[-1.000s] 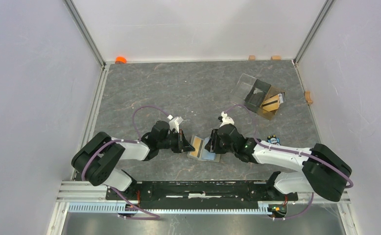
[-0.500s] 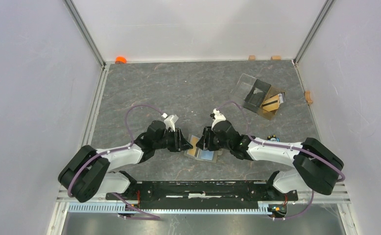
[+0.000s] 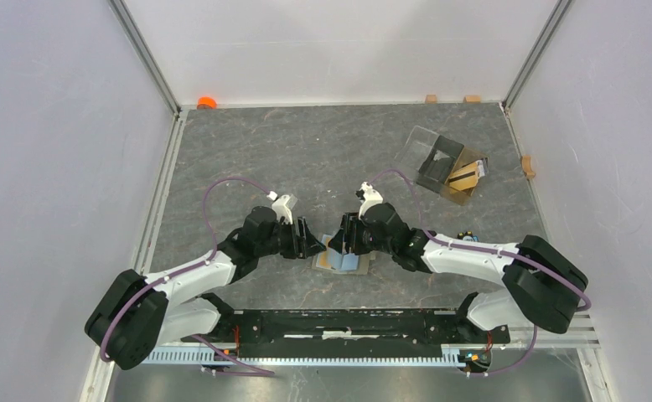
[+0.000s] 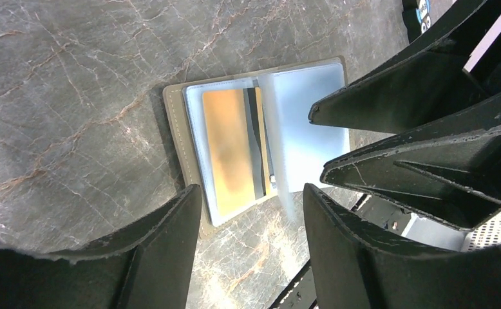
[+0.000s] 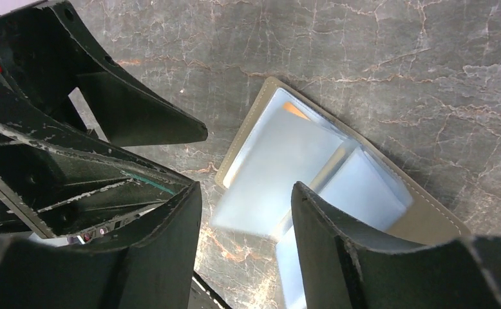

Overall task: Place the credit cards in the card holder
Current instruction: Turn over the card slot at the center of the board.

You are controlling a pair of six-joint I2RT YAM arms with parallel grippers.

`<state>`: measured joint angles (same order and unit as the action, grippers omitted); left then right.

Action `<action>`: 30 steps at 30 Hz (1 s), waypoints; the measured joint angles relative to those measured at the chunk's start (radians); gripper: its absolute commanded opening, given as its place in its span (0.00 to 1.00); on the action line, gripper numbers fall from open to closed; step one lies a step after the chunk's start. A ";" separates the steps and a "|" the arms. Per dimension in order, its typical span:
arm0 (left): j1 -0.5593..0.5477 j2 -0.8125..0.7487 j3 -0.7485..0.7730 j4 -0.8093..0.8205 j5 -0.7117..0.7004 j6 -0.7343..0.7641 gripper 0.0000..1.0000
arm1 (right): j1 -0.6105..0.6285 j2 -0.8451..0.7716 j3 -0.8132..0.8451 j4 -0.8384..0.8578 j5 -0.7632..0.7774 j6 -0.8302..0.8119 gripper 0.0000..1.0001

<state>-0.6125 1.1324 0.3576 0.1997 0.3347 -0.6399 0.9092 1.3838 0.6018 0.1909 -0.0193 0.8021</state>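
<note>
The card holder [image 3: 342, 260] lies open and flat on the table between my two grippers. In the left wrist view its olive rim [image 4: 176, 132] frames a gold credit card [image 4: 228, 151] with a dark stripe, tucked in a clear sleeve; a pale blue-grey page [image 4: 309, 96] lies beside it. My left gripper [image 4: 251, 193] hangs open above the holder's near edge and holds nothing. My right gripper [image 5: 246, 190] is open too, over the pale pages [image 5: 280, 161], with one loose page rising blurred between its fingers. Both grippers [image 3: 310, 241] [image 3: 345, 237] nearly face each other.
A clear plastic box [image 3: 434, 155] with a dark compartment and a tan card-like piece [image 3: 465, 176] sits at the back right. A small blue-black item [image 3: 467, 239] lies by the right arm. An orange object [image 3: 207, 102] rests at the back left corner.
Both grippers opened wider and drew slightly away from the front edge. The left one had been nearly shut a second ago. The card holder slid slightly left.
</note>
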 measured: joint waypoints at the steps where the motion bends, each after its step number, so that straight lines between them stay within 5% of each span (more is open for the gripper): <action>1: 0.000 0.000 0.000 -0.001 0.001 0.002 0.66 | 0.000 -0.003 0.000 0.000 0.002 -0.001 0.58; 19: 0.000 -0.043 -0.018 0.002 -0.013 0.003 0.65 | -0.017 0.000 0.016 -0.060 0.075 -0.043 0.60; 30: -0.007 -0.033 0.031 -0.046 -0.030 0.013 0.63 | -0.283 -0.211 0.162 -0.370 0.240 -0.263 0.88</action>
<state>-0.6197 1.0996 0.3885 0.1539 0.3046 -0.6273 0.6262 1.1732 0.7635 -0.1787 0.2211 0.5392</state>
